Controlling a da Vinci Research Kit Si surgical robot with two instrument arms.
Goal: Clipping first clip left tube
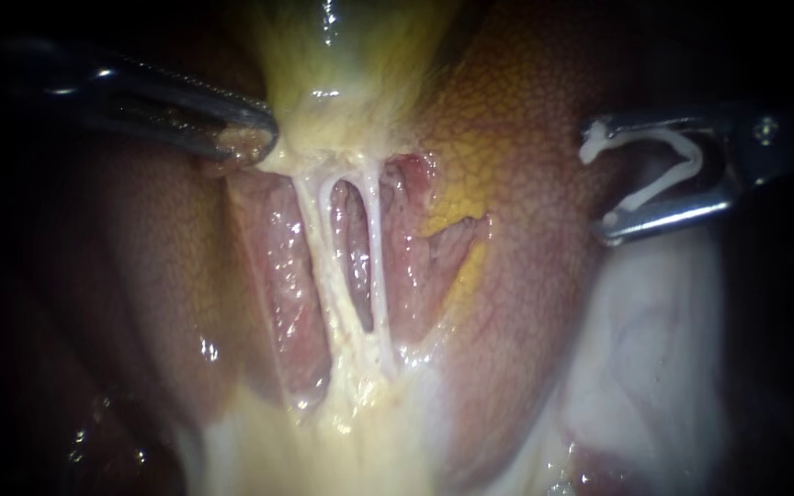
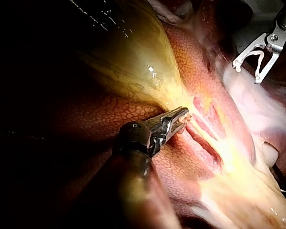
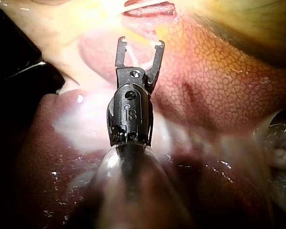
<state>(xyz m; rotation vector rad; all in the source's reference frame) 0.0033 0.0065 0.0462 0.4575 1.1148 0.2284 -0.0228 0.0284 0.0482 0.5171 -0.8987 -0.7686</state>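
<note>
Right instrument (image 1: 597, 184) holds clip (image 1: 659, 190) (jaws wide) | left instrument (image 1: 250, 142) grips gallbladder (image 1: 351, 64)

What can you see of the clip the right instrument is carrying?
The clip is a thin white piece, plastic-looking, bent into an open V. Each leg lies along one jaw of the right instrument, bend deep in the jaws, one tip ending in a small hook. The jaws stand wide, holding it. It hangs over the liver, apart from the left tube, seemingly touching no tissue.
</note>
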